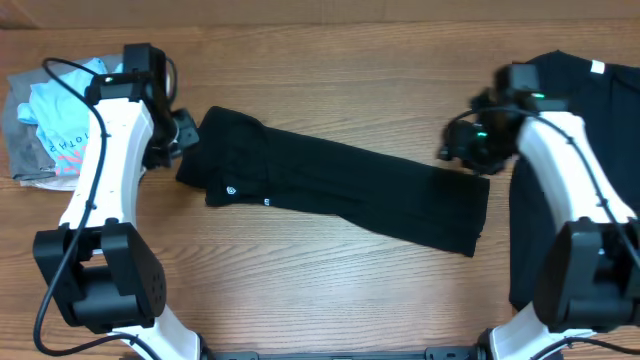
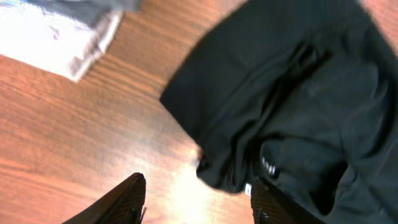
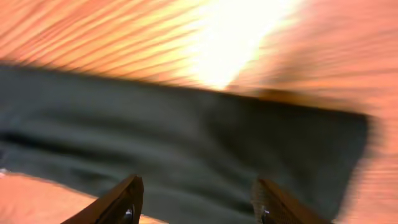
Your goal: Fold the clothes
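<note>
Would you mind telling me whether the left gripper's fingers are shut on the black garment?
No, the left gripper stands open, fingers apart, at the edge of the black garment.

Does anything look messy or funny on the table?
Yes. The crumpled pile of light blue and grey clothes at the left edge is messy, and the long black garment lies slanted across the wooden table.

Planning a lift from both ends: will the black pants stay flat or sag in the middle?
Likely floppy: the black pants lie limp with soft folds at their wider end, so the middle would probably sag. Probably light, since the fabric looks thin and lies flat. The smooth wooden table suggests they would slide if pushed, possibly bunching.
</note>
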